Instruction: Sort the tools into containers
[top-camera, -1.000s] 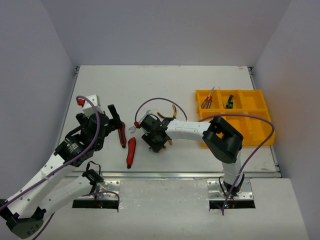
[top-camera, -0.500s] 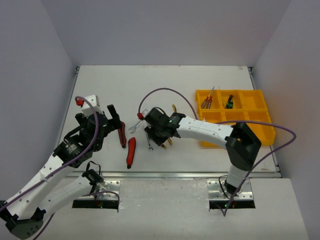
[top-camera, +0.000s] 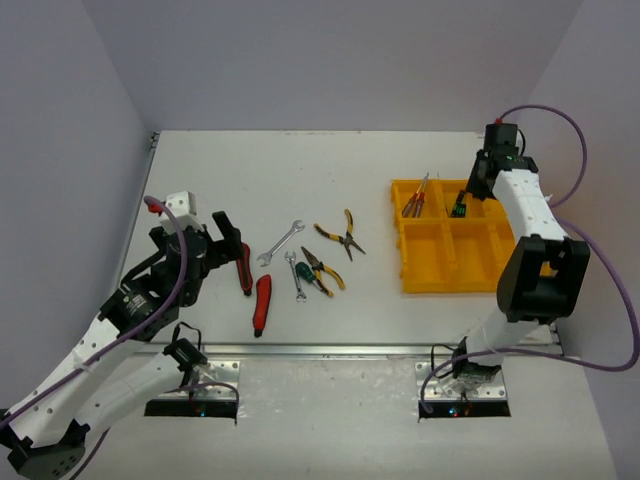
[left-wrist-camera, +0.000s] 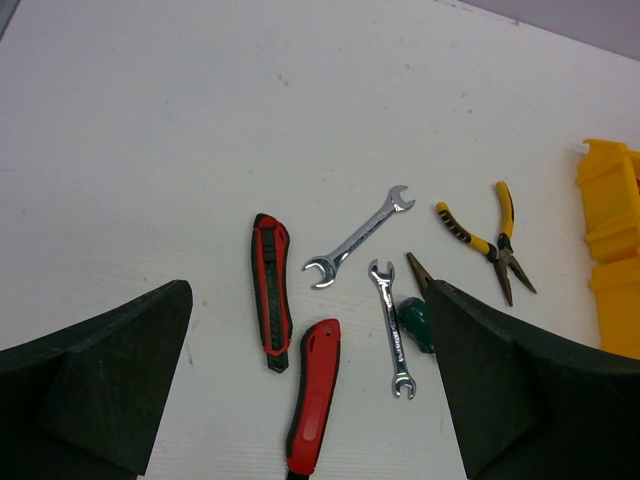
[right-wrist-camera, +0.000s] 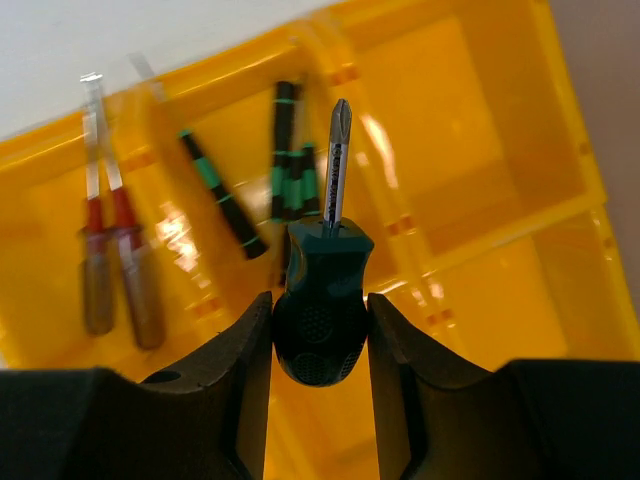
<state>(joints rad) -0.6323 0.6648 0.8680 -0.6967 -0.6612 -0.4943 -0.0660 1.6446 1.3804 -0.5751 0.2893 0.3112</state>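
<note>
Left gripper (left-wrist-camera: 310, 300) wide open, right gripper (right-wrist-camera: 320, 305) clamped

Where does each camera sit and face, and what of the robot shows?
Top external: above, behind the bases, looking down on the table; left arm, right arm show.
Left wrist: looks down through the open left gripper at knives, wrenches.
Right wrist: looks into the tray past the right gripper, shut on a green screwdriver.
Shared: top and left wrist show the wrenches.
</note>
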